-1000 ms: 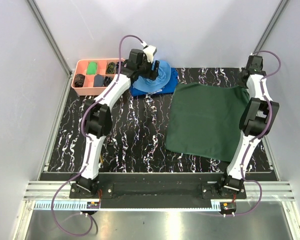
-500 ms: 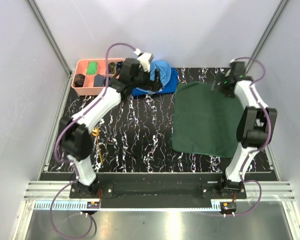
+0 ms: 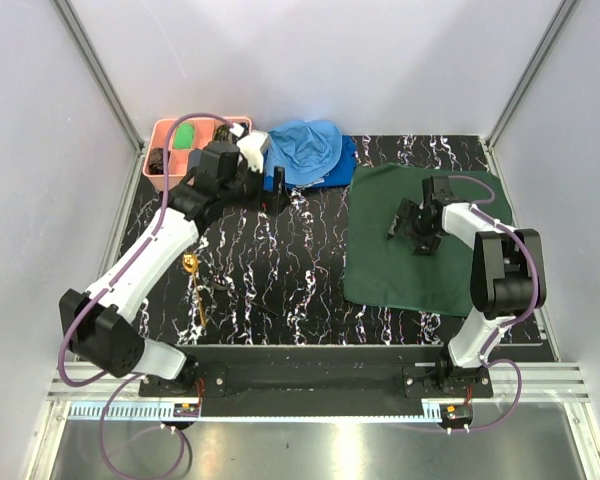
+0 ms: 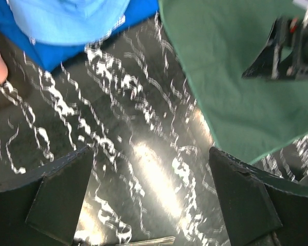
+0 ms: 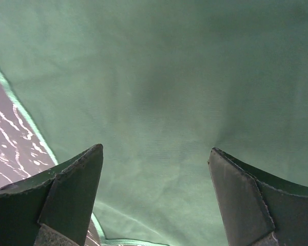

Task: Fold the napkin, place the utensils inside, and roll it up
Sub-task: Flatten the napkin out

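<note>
Napkin (image 3: pixel 380 270) partly hidden under right arm (image 3: pixel 472 217); utensils (image 3: pixel 191 265) small (pieces indistinguishable).

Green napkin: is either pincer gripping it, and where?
Nothing is held. The right pincer hangs open over the napkin, and the left pincer is open over the table.

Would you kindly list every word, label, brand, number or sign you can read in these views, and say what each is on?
No text can be read in any view.
White print on the royal-blue cloth: too blurred to read.
Fine marks on the pale strip in front of the arm bases: too small to read.
</note>
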Controlling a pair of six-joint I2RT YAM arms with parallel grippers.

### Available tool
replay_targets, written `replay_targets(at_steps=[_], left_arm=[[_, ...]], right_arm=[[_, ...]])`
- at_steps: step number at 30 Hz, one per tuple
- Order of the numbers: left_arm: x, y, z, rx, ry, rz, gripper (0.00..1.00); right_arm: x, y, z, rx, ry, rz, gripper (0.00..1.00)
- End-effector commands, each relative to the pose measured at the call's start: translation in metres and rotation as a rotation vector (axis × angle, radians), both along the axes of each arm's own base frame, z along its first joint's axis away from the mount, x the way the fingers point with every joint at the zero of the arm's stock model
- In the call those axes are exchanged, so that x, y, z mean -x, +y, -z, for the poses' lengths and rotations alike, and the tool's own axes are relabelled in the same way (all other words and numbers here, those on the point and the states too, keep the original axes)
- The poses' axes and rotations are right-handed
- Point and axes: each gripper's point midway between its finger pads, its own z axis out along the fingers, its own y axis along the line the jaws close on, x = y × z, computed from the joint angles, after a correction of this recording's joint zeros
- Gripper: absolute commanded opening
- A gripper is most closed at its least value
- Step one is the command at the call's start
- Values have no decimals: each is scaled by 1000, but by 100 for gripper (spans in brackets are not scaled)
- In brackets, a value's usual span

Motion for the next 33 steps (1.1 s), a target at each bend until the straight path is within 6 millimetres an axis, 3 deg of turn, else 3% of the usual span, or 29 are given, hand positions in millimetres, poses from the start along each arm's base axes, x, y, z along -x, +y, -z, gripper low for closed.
replay_targets(at_steps=[1, 7, 8, 10, 14, 15, 16, 18, 19, 21, 22, 23, 24, 25, 26, 27, 28, 29, 30, 33], left_arm=[[17, 15, 11, -73, -2, 38, 98], [17, 28, 18, -111, -30, -9, 98], [16, 30, 18, -118, -31, -17, 98], [16, 31, 21, -115, -23, -23, 98], [19, 29, 24, -102, -8, -11, 98], [19, 29, 24, -99, -7, -15, 98], [21, 29, 24, -97, -7, -15, 98], [22, 30, 24, -95, -6, -18, 98], [22, 30, 23, -93, -10, -20, 98], [23, 31, 21, -92, -16, -23, 98], [23, 31, 20, -90, -20, -23, 98], [23, 32, 20, -91, -20, -28, 98], [24, 32, 20, -89, -22, -29, 98], [24, 31, 18, -86, -26, -26, 98], [25, 31, 19, -82, -22, -24, 98], [25, 30, 19, -79, -20, -22, 98], [26, 30, 17, -76, -24, -20, 98], [26, 29, 16, -71, -23, -18, 98], [27, 29, 15, -67, -24, -16, 98], [28, 29, 14, -62, -23, -15, 98]], right_arm=[[-24, 21, -4, -46, -70, 5, 92], [-48, 78, 7, -86, -64, -100, 92], [-61, 89, -3, -103, -97, -117, 92], [-69, 111, 0, -120, -99, -162, 92], [-95, 139, -43, -171, -205, -215, 91], [-97, 141, -55, -176, -229, -220, 91], [-98, 139, -80, -179, -283, -213, 91], [-90, 133, -97, -167, -314, -196, 92], [-85, 124, -125, -152, -374, -181, 93], [-58, 105, -118, -109, -331, -145, 95], [-46, 92, -136, -89, -365, -107, 96], [-28, 67, -114, -67, -302, -50, 97], [-14, 52, -107, -67, -270, -13, 97], [12, 38, -97, -114, -228, 20, 96], [18, 2, -91, -129, -206, 126, 95], [29, -21, -97, -139, -224, 192, 93], [47, -35, -81, -140, -178, 240, 91], [59, -62, -77, -127, -156, 329, 91], [67, -71, -82, -114, -175, 358, 91], [90, -102, -66, -31, -115, 481, 89]])
